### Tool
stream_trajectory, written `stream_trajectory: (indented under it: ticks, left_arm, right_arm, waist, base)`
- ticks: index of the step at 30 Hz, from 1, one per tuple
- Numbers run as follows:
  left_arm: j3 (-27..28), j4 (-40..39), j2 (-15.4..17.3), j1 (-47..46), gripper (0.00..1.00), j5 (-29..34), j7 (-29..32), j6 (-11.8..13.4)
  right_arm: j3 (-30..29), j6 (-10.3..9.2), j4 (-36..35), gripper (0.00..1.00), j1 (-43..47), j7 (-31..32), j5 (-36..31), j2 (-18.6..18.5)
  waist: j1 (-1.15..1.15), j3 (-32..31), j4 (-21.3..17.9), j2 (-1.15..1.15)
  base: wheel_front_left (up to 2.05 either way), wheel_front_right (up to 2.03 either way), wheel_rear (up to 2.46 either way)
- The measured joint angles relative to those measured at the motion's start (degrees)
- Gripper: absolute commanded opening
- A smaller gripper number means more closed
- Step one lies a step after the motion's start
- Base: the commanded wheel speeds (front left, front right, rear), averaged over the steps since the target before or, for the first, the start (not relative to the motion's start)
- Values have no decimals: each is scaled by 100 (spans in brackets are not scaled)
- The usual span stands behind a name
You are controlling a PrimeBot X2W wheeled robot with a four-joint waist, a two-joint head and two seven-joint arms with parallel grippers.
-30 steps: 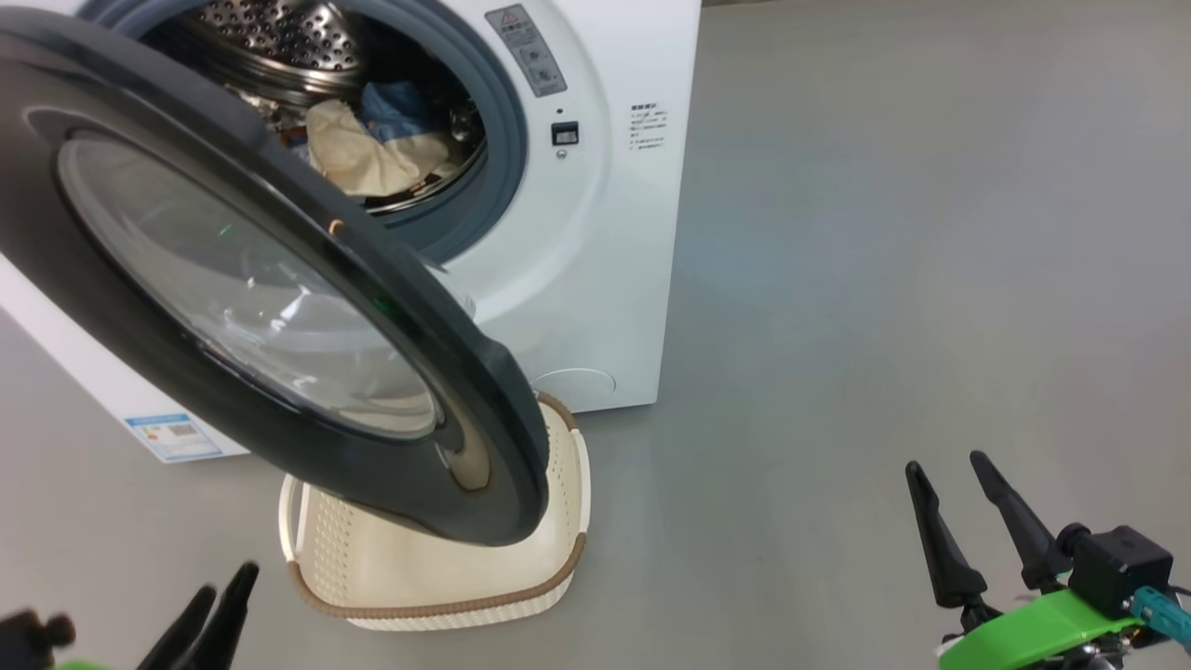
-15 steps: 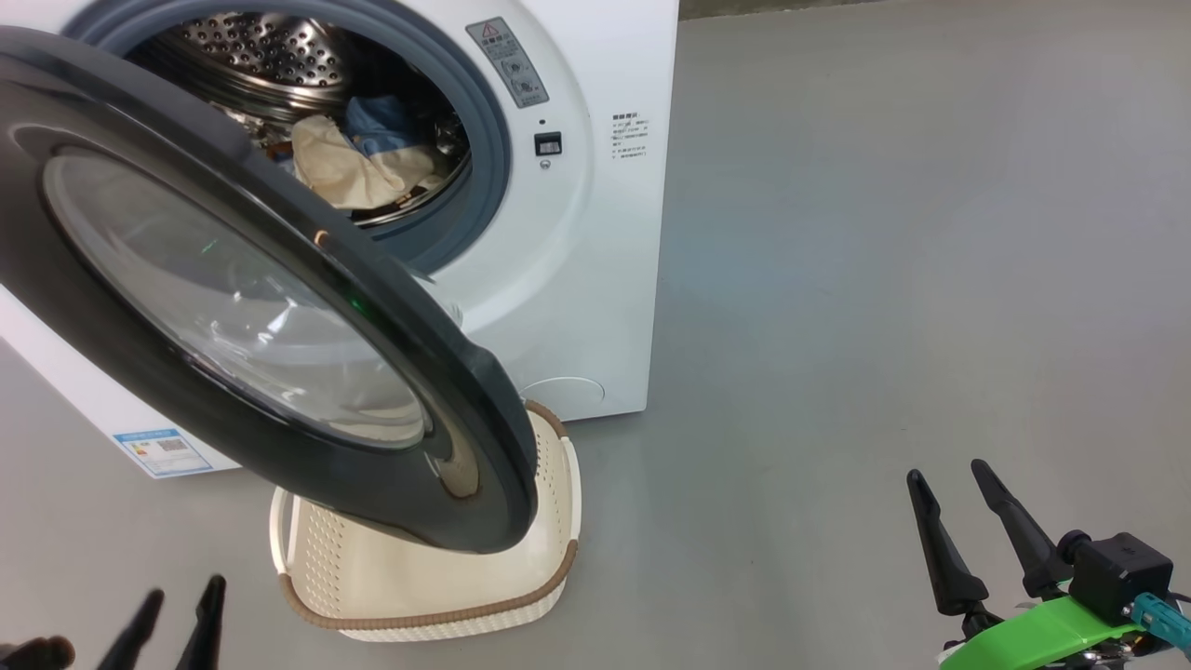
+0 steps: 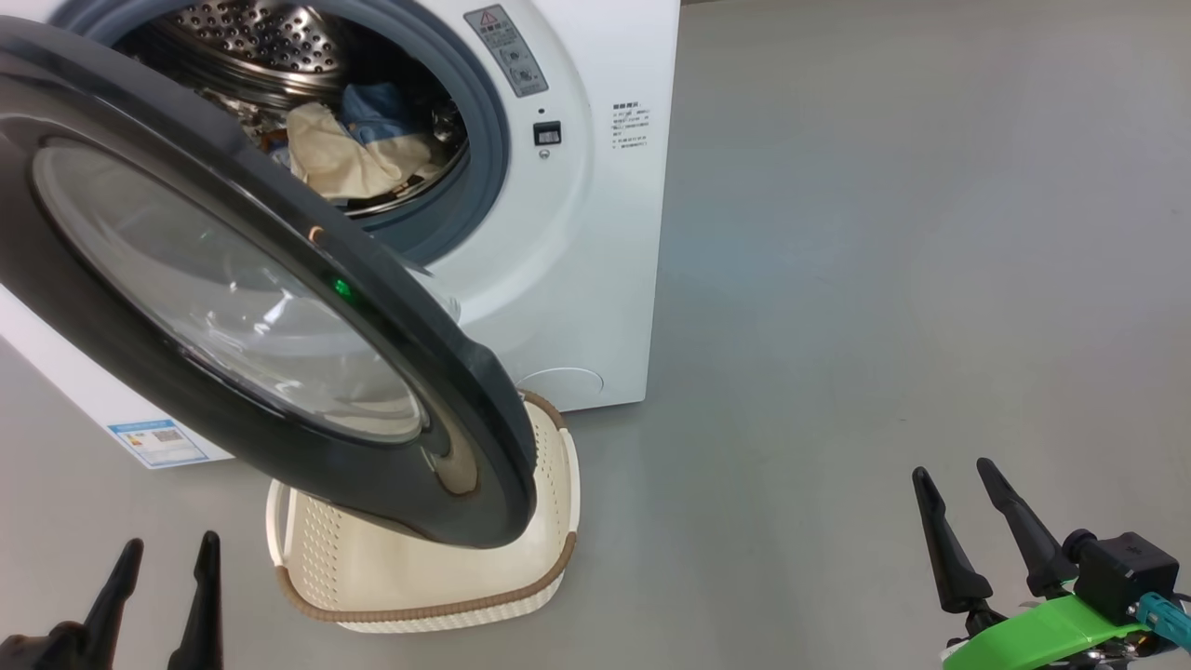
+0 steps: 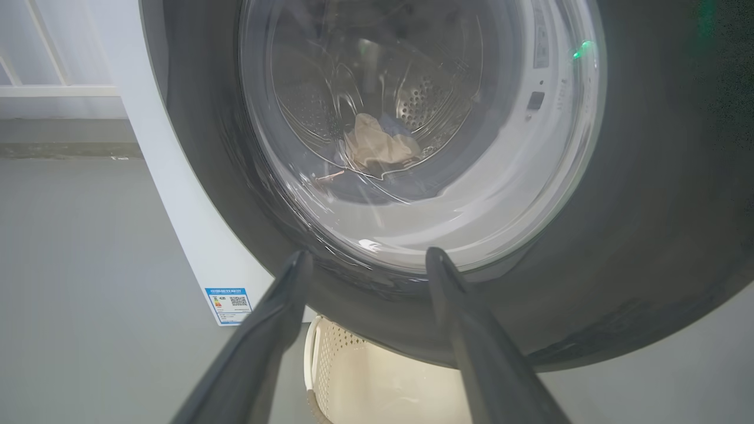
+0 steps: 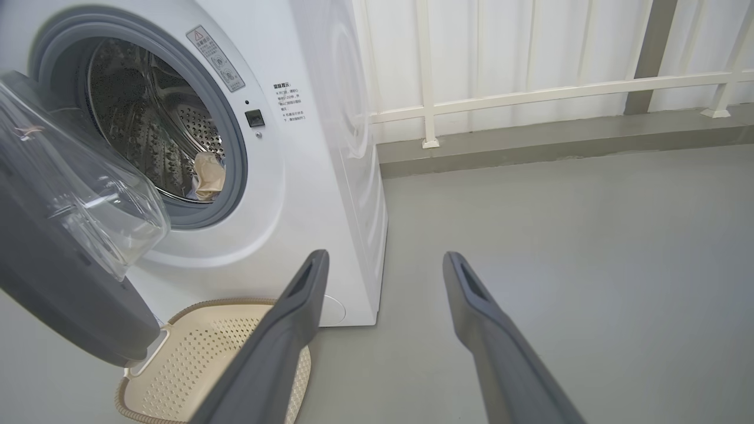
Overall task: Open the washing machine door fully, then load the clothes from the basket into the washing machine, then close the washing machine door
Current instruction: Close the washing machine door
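The white washing machine (image 3: 577, 233) stands with its round black door (image 3: 465, 391) swung out towards me, hanging over the cream basket (image 3: 419, 596). The clothes (image 3: 340, 140), cream and light blue, lie inside the steel drum; they show through the door glass (image 4: 377, 147) and from the side (image 5: 209, 168). What I see of the basket's bottom (image 5: 200, 353) is bare. My left gripper (image 3: 172, 542) is open at the lower left, just short of the door's lower rim (image 4: 370, 253). Far to the right, over the floor, my right gripper (image 3: 953, 468) is open and holds nothing (image 5: 386, 254).
Grey floor (image 3: 884, 279) spreads wide to the right of the machine. A white railing (image 5: 530, 94) on a low kerb runs behind it. A blue label (image 4: 230, 301) marks the machine's front at the lower left corner, near the floor.
My left gripper has come up into the lower left of the head view and straightened. The camera has shifted a little. Door, basket and right gripper keep their places.
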Motion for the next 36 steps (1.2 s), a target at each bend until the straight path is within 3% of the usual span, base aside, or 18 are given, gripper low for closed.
stream_trajectory:
  ticks: [18,36]
  left_arm:
    - [658,-64,-799,143,100,731,-40,0]
    - [682,-54,-858,143,100,743,-40,0]
  right_arm:
    - [-30,0,1,100,-15,0,0,62]
    - [-31,0,1,100,-29,0,0,57]
  waist:
    - [0,88,-1,0]
    - [0,117,38,0]
  base:
    - [0,0,0]
    - [0,0,0]
